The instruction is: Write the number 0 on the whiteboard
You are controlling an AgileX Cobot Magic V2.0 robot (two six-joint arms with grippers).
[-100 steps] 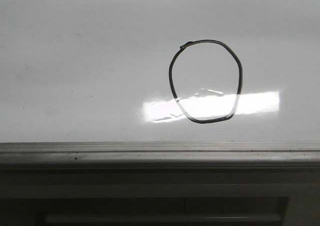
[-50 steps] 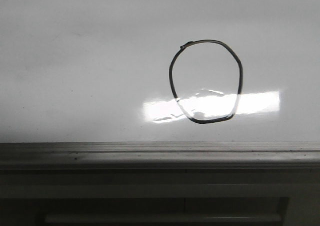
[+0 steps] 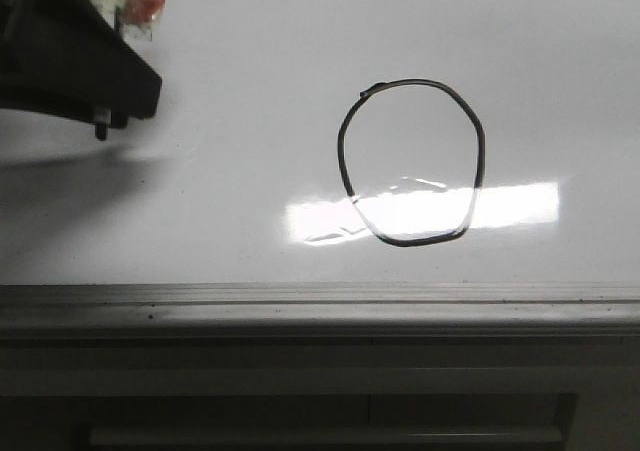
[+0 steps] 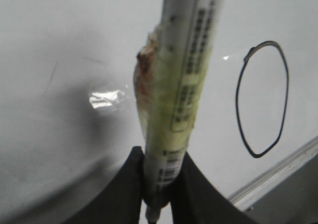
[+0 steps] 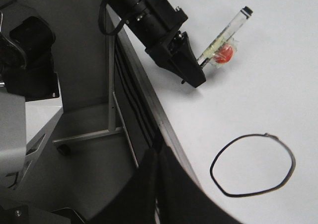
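Note:
The number 0 (image 3: 342, 161) is a black oval outline on the whiteboard (image 3: 200, 221), right of centre, crossing the bright light reflection. It also shows in the left wrist view (image 4: 237, 100) and the right wrist view (image 5: 248, 195). My left gripper (image 3: 110, 111) is over the board's far left, well apart from the 0. It is shut on a marker (image 4: 184, 85) with a taped red blob (image 5: 226, 52), and the marker points towards the board edge (image 5: 223, 33). My right gripper (image 5: 158, 184) is shut and empty, over the board's edge rail beside the 0.
A grey metal rail (image 3: 320, 306) runs along the board's near edge, with a ledge and a slot below it. Off the board, the right wrist view shows a metal stand on a caster (image 5: 84, 134) and grey robot housing (image 5: 25, 85).
The left gripper with the marker has come into the front view at the top left and casts a shadow on the board. The 0 is unchanged.

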